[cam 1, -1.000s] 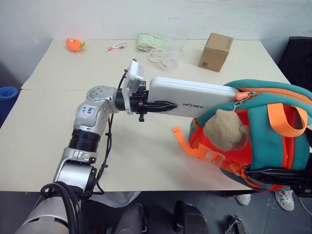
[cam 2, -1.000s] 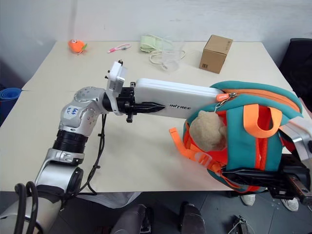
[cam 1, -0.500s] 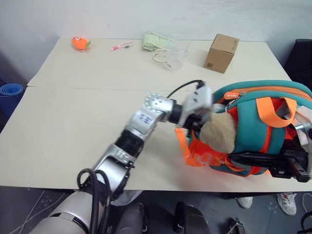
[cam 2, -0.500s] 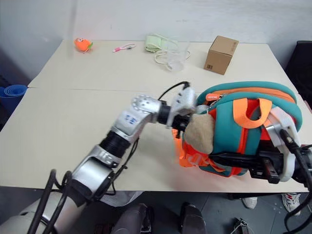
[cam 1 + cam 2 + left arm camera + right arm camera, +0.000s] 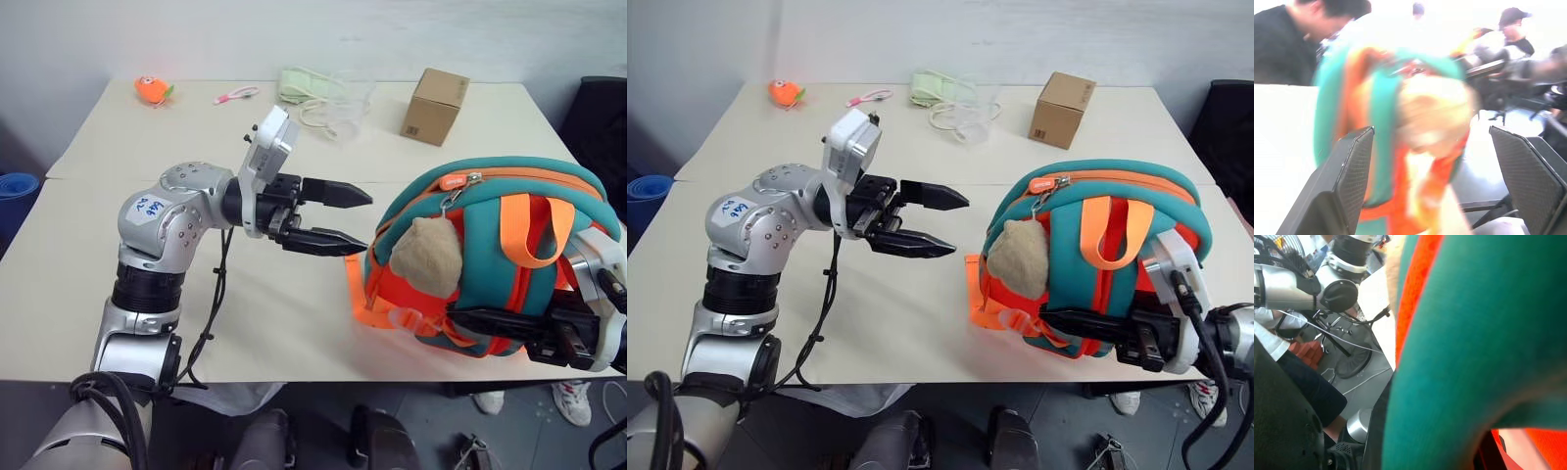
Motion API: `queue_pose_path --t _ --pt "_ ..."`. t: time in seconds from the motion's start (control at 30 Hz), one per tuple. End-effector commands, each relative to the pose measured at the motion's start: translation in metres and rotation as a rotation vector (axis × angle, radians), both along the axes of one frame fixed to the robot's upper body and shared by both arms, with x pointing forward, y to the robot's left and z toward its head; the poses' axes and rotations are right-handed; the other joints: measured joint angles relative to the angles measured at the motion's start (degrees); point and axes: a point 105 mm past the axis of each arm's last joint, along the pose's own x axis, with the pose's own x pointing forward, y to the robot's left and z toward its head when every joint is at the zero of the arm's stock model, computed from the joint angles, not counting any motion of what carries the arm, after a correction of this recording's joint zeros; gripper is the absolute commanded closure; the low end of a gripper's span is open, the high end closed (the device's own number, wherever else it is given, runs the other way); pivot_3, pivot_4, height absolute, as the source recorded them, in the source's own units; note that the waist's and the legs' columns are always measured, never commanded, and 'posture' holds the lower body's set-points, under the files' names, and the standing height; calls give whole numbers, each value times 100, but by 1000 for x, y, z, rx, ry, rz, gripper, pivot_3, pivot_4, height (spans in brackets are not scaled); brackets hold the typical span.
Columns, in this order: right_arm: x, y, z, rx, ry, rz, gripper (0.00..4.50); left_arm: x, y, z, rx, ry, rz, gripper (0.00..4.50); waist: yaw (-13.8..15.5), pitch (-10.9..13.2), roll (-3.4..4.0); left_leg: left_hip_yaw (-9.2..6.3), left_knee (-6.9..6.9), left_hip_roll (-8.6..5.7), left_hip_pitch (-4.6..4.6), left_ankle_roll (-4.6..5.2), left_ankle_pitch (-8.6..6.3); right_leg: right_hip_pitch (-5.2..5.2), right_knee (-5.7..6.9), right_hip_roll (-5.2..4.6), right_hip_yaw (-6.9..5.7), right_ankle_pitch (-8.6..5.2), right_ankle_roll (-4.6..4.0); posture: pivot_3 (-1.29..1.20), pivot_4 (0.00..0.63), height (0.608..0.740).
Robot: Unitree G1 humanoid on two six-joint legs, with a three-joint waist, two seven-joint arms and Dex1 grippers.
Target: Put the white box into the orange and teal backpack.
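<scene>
The orange and teal backpack (image 5: 490, 245) stands upright at the table's front right edge, with a beige plush toy (image 5: 423, 257) on its front. The white box is hidden from view. My left gripper (image 5: 367, 223) is open and empty. It points level at the backpack and stands a short gap to its left. In the left wrist view the backpack (image 5: 1332, 98) appears between the spread fingers (image 5: 1347, 181). My right gripper (image 5: 460, 318) is shut on the backpack's lower front. Its black fingers lie across the orange fabric, and teal cloth (image 5: 1474, 333) sits right against its camera.
Along the table's far edge are a brown cardboard box (image 5: 434, 105), a clear cup (image 5: 348, 103), a green cloth (image 5: 299, 81), a pink item (image 5: 233, 94) and an orange toy (image 5: 150, 90). A black chair (image 5: 602, 117) stands at the right. A person (image 5: 1288, 44) is at the table's near right.
My left gripper pushed the white box into the backpack's opening, then let go. It has pulled back to the left with its jaws open. The box has gone out of sight.
</scene>
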Motion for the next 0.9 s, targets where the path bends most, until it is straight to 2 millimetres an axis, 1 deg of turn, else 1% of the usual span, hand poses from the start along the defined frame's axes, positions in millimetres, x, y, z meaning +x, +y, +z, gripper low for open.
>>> queue_pose_path --t 0.03,0.1,0.2,0.23,0.3,0.37,0.47,0.5,0.53,0.57,0.67,0.73,0.8,0.87,0.9 --pt "-2 3 12 22 -61 12 4500 -11 -17 4 -2 -91 -31 559 16 0 0 0 1 -1 0 1 0 0 0 -2 2 0 1 0 150 740" --pt "1 3 14 27 -69 2 4500 -1 -32 -6 32 -145 32 559 19 0 0 0 1 -1 1 -2 -2 -1 0 -2 3 0 0 0 150 740" --pt "5 2 19 45 -77 -8 4500 15 -54 -15 62 -158 126 559 27 0 0 3 1 0 1 -3 0 -3 0 5 2 0 0 0 150 740" --pt "4 2 21 48 -79 -2 4500 16 -60 -17 65 -160 127 559 26 0 0 5 1 0 0 -3 0 -5 0 10 0 0 0 0 150 740" --pt "3 3 22 54 -82 1 4500 8 -70 -19 68 -157 79 559 25 0 0 7 0 0 -2 -2 0 -9 1 10 -1 0 -1 0 150 740" --pt "4 3 22 62 -80 -6 4500 1 -74 -18 51 -134 30 559 21 0 0 7 0 2 -4 0 -1 -9 3 10 -1 0 -1 0 150 740" --pt "4 3 20 64 -79 -22 4500 9 -76 -17 34 -126 65 1103 16 0 0 8 0 4 -4 1 -2 -9 2 7 -3 0 -1 0 150 740" --pt "4 3 19 65 -78 -25 4500 11 -75 -17 26 -117 74 1429 16 0 0 8 0 3 -4 1 -1 -9 1 6 -4 0 -1 0 150 740" --pt "4 3 19 67 -76 -29 4500 11 -74 -15 15 -106 72 1664 16 0 0 8 0 3 -4 2 -1 -9 1 5 -4 0 -1 0 150 740" --pt "4 3 18 68 -75 -33 4500 11 -72 -13 8 -99 68 2023 16 0 0 8 0 3 -3 2 -1 -9 2 6 -3 -1 -1 0 150 740" --pt "4 1 15 67 -72 -51 4500 17 -67 -13 7 -95 97 2833 20 0 0 8 0 3 -4 2 -1 -9 3 6 -4 -1 -1 0 150 740" --pt "5 -3 13 65 -71 -78 4500 20 -58 -15 13 -107 112 3405 19 0 0 7 0 3 -4 2 -1 -9 4 6 -3 0 -1 0 150 740" --pt "7 -9 11 57 -77 -119 4500 26 -41 -16 32 -115 134 3927 17 0 0 8 0 3 -4 2 -1 -9 4 7 -6 0 -1 0 150 740" --pt "9 -16 10 55 -78 -161 4500 37 -19 -15 61 -125 183 4205 5 0 0 9 0 3 -3 2 -1 -10 5 9 -11 -1 -1 0 150 740" --pt "8 -20 9 55 -76 -181 4500 50 1 -14 88 -123 249 4292 -11 0 0 13 0 5 -3 1 -1 -13 8 11 -16 -1 -1 0 150 740"
